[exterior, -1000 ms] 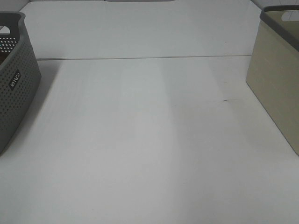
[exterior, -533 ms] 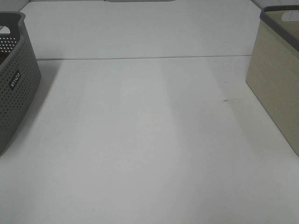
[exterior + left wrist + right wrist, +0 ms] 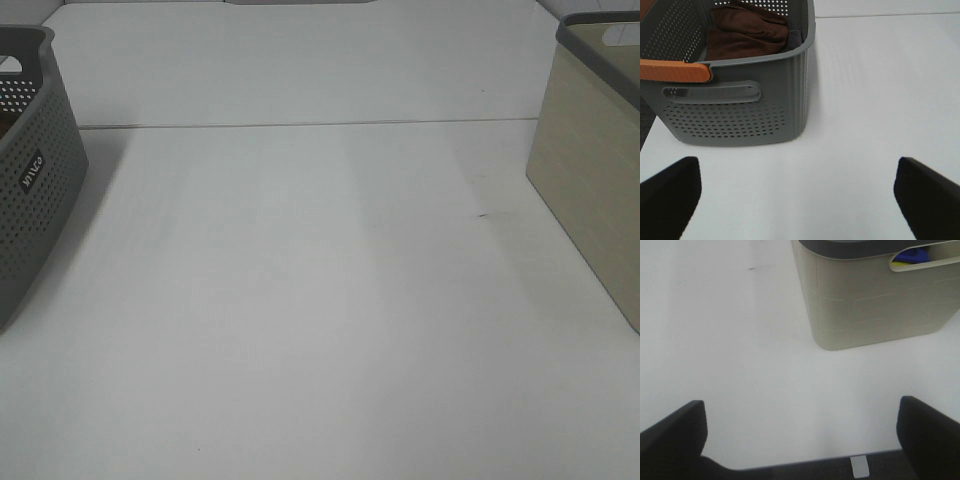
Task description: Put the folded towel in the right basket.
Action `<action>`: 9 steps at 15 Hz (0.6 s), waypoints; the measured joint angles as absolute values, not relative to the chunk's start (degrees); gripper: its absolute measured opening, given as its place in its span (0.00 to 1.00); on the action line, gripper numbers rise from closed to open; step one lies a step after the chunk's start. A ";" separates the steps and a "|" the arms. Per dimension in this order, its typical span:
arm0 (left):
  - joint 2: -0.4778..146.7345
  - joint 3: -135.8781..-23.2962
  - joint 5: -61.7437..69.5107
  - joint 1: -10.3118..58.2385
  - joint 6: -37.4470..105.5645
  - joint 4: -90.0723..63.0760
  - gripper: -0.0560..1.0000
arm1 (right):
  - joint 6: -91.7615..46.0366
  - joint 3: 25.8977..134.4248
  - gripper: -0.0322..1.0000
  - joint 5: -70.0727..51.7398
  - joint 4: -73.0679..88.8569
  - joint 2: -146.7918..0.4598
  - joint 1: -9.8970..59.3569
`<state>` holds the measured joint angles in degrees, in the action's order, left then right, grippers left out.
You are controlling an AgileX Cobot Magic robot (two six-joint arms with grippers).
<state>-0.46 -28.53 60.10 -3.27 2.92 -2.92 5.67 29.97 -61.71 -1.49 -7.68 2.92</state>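
Note:
A brown towel (image 3: 747,32) lies crumpled inside the grey perforated basket (image 3: 735,107), which stands at the left edge of the high view (image 3: 30,170). The beige basket with a dark rim (image 3: 590,170) stands at the right edge; in the right wrist view (image 3: 875,300) something blue (image 3: 910,255) shows through its handle slot. My left gripper (image 3: 797,197) is open and empty above the table, in front of the grey basket. My right gripper (image 3: 800,437) is open and empty above the table, short of the beige basket. Neither gripper shows in the high view.
The white table (image 3: 320,300) has a seam (image 3: 300,125) running across its far part and a small dark mark (image 3: 484,214). An orange handle (image 3: 672,71) lies along the grey basket's rim. The table's near edge (image 3: 805,462) shows in the right wrist view.

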 joint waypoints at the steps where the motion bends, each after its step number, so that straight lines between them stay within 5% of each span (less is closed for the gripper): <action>1: -0.46 -28.53 60.10 -3.27 2.92 -2.92 0.97 | 5.67 29.28 0.98 -61.48 -1.60 -4.53 2.92; 9: -0.46 -28.53 60.10 -3.27 2.92 -2.92 0.97 | 5.21 29.05 0.98 -61.08 -1.60 0.23 2.92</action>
<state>-0.46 -28.53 60.10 -3.27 2.92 -2.92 5.21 29.05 -61.08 -1.60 0.23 2.92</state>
